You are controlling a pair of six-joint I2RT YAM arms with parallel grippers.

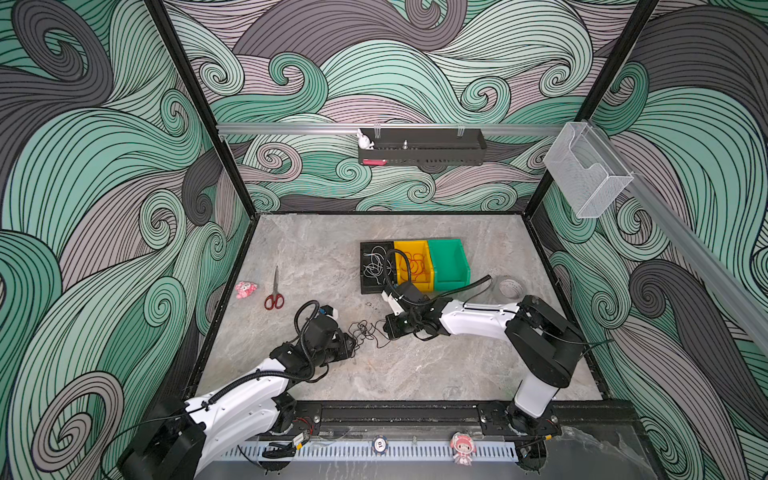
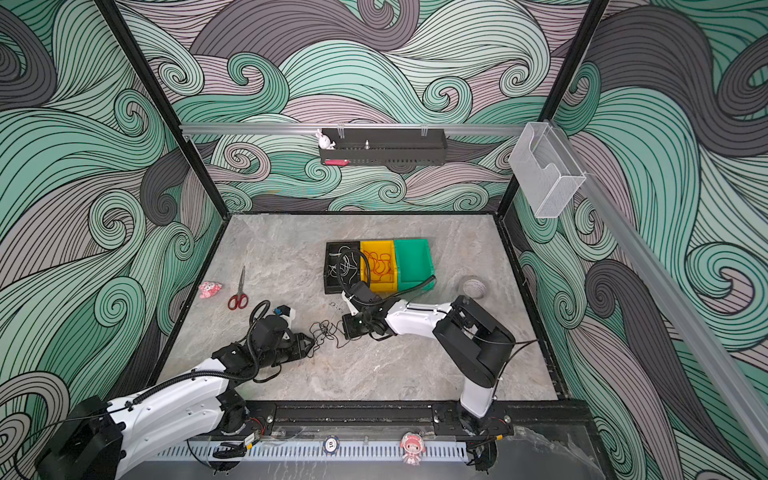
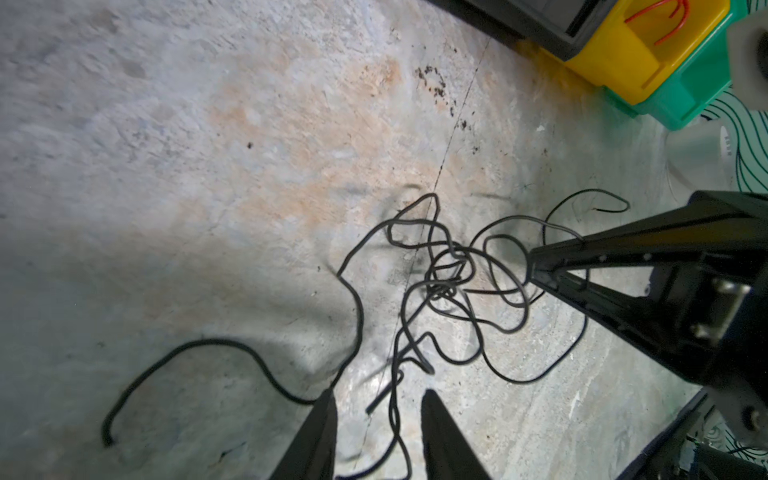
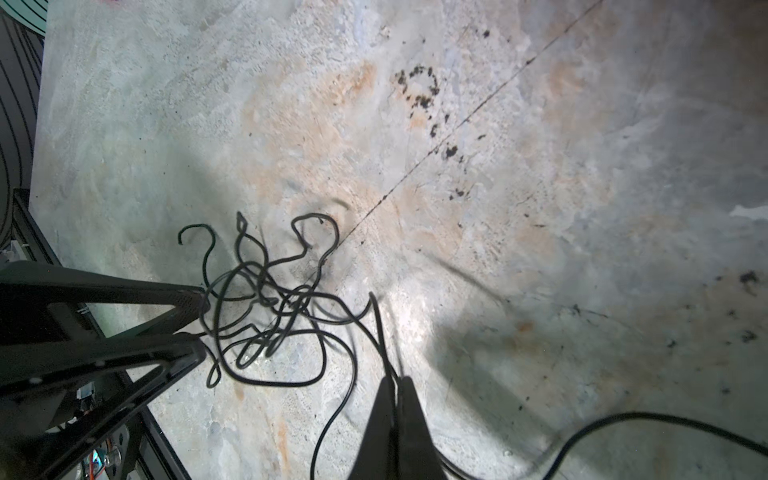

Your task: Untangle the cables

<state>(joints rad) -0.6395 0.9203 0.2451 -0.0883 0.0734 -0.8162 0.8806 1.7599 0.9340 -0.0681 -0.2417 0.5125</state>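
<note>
A loose tangle of black cables [image 1: 365,332] [image 2: 326,332] lies on the stone table between my two grippers. The left gripper [image 3: 378,399] [image 1: 353,343] stands open at the tangle's near edge, and strands [image 3: 395,374] run through the gap between its fingers. My right gripper [image 4: 397,380] [image 1: 383,330] is shut on one black cable [image 4: 374,316] that leads out of the knot [image 4: 270,307]. In the left wrist view its shut tips [image 3: 532,266] touch the knot [image 3: 449,274]. White cables [image 1: 376,264] lie in a black bin and red cables [image 1: 417,264] in a yellow bin.
A green bin [image 1: 449,264] stands next to the yellow one, behind the right arm. Red-handled scissors [image 1: 274,295] and a pink toy [image 1: 245,289] lie at the left. A white round object [image 1: 510,287] sits at the right. Black frame rails border the table.
</note>
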